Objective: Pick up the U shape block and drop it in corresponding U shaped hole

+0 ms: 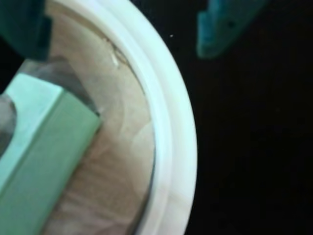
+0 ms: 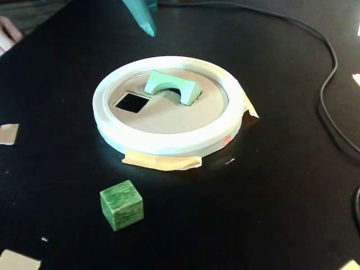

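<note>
U shape block sits tilted, half-seated in the U shaped hole; gripper released, clear above. Recommend nudging it square.

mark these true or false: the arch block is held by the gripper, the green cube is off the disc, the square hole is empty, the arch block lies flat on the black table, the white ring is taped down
1. The U shape block is held by the gripper. False: it rests on the tan disc, the gripper apart above it.
2. The green cube is off the disc. True.
3. The square hole is empty. True.
4. The block lies on the black table. False: it sits inside the white ring.
5. Tape shows under the ring's edge. True.
</note>
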